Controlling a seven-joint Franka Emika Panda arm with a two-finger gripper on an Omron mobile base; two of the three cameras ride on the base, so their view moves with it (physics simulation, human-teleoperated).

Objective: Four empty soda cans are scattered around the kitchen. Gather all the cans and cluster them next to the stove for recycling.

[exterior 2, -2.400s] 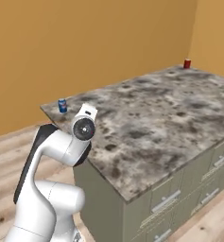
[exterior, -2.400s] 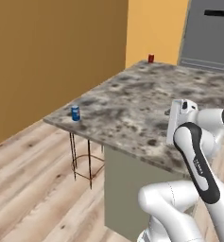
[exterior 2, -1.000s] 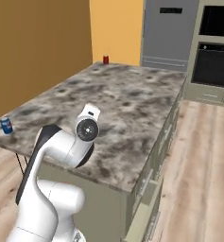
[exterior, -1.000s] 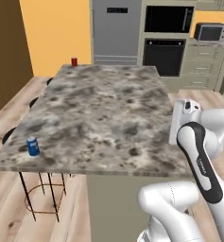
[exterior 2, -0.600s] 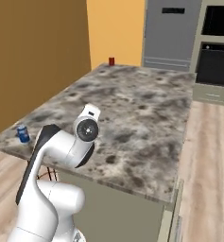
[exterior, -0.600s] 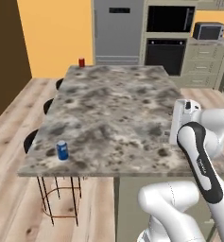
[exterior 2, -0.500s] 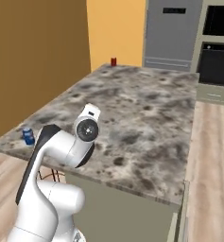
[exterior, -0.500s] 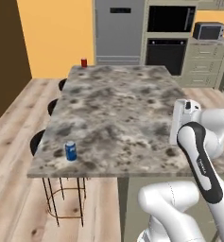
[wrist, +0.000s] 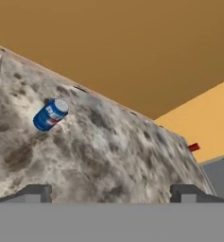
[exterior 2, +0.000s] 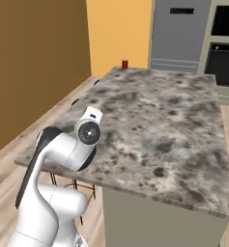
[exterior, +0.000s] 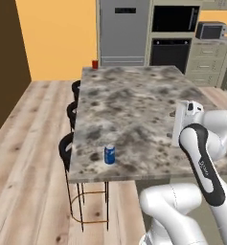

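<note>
Speckled grey-brown stone covers the long island counter [exterior: 134, 110] that the robot faces, with wooden flooring around it and orange and brown walls behind. At the near end of this counter the gripper [wrist: 112, 191] points across the stone with its two fingertips [wrist: 35, 191] spread wide apart and nothing between them; it touches neither can.

Outward from the gripper, the blue soda can [exterior: 109, 154] with its white band stands upright near the counter's near left corner, just inside the left edge and apart from the hand. In the hand view the same can [wrist: 51, 114] sits up and to the left of the fingertips, looking tilted because the camera is rolled. Black bar stools [exterior: 66, 146] line the left edge of the counter below it.

Much farther out, a red soda can [exterior: 95, 64] stands at the far left corner of the counter, well apart from the blue one; it appears too in the right base view [exterior 2: 125, 63] and as a small red speck in the hand view [wrist: 193, 147]. Behind the island stand a grey refrigerator [exterior: 123, 28], a black-doored wall oven [exterior: 171, 36] and a microwave [exterior: 209, 30].

Judging by this, the task is at an early stage: two cans sit on the island unmoved, and the arm carries nothing. The blue can looks like the nearest pickup. Every can seen has yet to be carried to a stove.
</note>
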